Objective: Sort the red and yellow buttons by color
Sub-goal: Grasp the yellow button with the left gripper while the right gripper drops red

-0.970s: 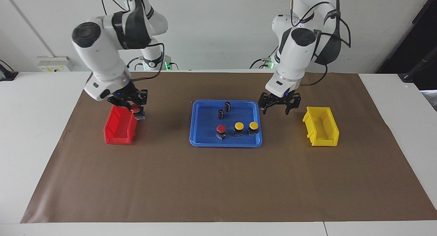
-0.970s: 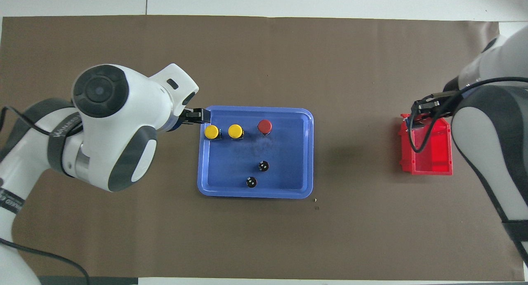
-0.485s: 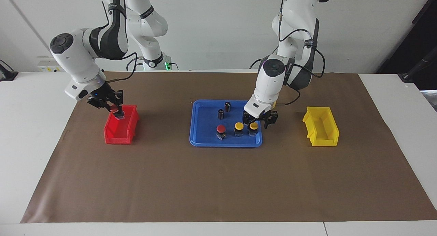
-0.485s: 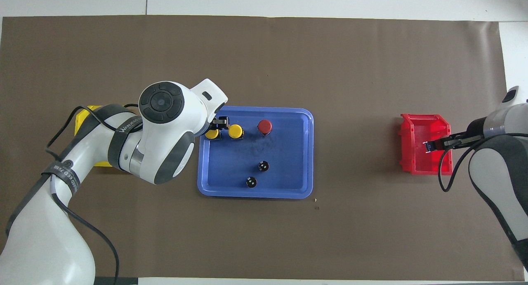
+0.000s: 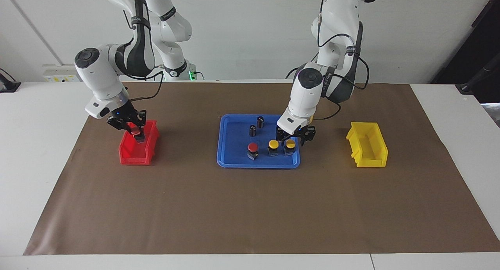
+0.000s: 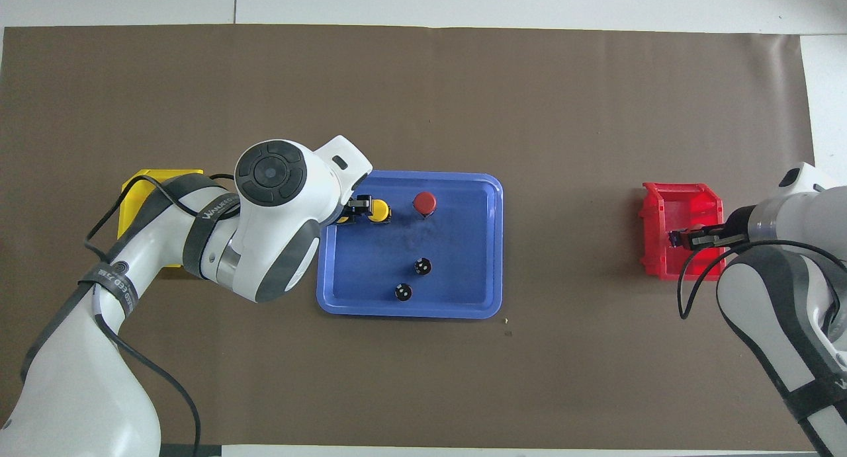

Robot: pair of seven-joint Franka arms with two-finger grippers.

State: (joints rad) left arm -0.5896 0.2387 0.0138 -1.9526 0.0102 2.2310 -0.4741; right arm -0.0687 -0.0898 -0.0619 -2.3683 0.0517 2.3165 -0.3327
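Where the bench lies nearest the robots, the right pincer (image 5: 134, 130) grips one red button (image 5: 135, 131) over the red bin (image 5: 129, 154). Left pincer (image 5: 291, 136): spread above the blue tray's (image 5: 234, 162) farthest row, red button (image 5: 253, 147), two yellow buttons (image 5: 273, 144).

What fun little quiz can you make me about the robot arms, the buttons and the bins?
1. True or false: the yellow bin has a button in it.
2. How many buttons sit on the blue tray?
3. The right gripper holds a red button over which bin? A) red bin B) yellow bin

Key: 1 false, it looks empty; 2 three: one red, two yellow, the left gripper over one; 3 A.
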